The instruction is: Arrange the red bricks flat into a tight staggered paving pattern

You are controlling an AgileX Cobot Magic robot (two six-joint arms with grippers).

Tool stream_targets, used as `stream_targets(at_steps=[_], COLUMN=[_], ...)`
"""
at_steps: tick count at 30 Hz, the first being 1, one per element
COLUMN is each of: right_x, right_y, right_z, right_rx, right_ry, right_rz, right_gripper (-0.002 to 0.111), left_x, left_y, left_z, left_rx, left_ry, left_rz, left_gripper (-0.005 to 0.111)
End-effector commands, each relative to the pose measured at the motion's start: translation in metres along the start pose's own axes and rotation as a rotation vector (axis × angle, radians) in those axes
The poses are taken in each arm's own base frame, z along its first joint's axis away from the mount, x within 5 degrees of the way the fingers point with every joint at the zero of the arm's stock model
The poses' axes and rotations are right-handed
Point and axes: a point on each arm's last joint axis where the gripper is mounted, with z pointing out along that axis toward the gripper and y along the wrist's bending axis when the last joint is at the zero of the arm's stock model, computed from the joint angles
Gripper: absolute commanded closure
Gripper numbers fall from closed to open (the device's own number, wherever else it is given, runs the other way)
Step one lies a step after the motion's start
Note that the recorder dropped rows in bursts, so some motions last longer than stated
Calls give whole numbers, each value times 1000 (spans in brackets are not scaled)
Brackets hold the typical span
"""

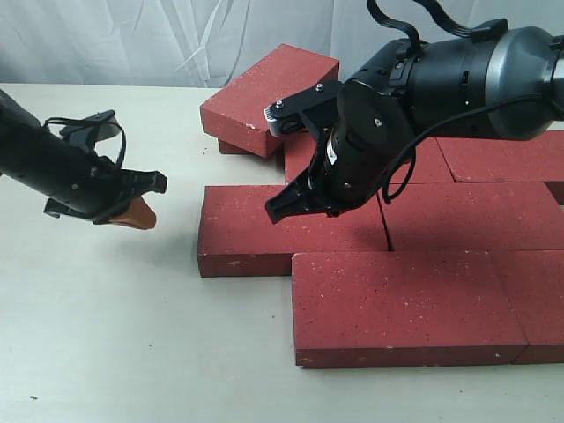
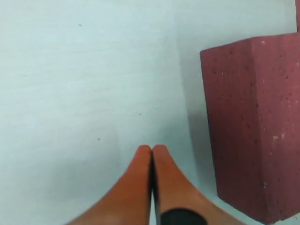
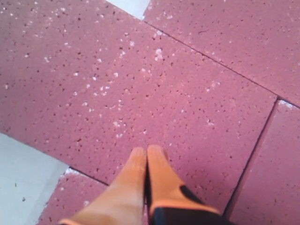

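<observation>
Several red bricks lie flat in staggered rows on the pale table: a front brick (image 1: 397, 304) and, behind it, a middle-row brick (image 1: 256, 231) that sticks out to the left. At the back, one brick (image 1: 269, 88) rests tilted on top of another. My right gripper (image 1: 284, 208) is shut and empty, its tips low over the middle-row brick (image 3: 140, 89); contact cannot be told. My left gripper (image 1: 134, 215) is shut and empty above bare table, left of that brick's end (image 2: 253, 126). Both pairs of orange fingers (image 2: 140, 178) (image 3: 161, 173) are pressed together.
More flat bricks fill the right side (image 1: 476, 216) (image 1: 538, 304) (image 1: 493, 159). Narrow seams separate neighbouring bricks (image 3: 225, 37) (image 3: 276, 168). Bare tabletop (image 1: 115, 335) spreads to the left and front. A white curtain (image 1: 132, 40) hangs behind the table.
</observation>
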Motion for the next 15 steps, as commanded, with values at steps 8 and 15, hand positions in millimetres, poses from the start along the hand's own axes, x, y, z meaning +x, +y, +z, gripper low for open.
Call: stream_targets(at_steps=[8,15], right_x=[0,0], right_y=[-2,-4], right_z=[-3,-3], right_rx=[1,14], right_ry=[0,1], right_rz=[7,-19], right_gripper=[109,109], left_x=[-2,-3], left_y=[-18,-31], left_z=[-32,-48], left_rx=[28,42], left_ry=[-65,-111], left_rz=[47,85], left_gripper=[107,107])
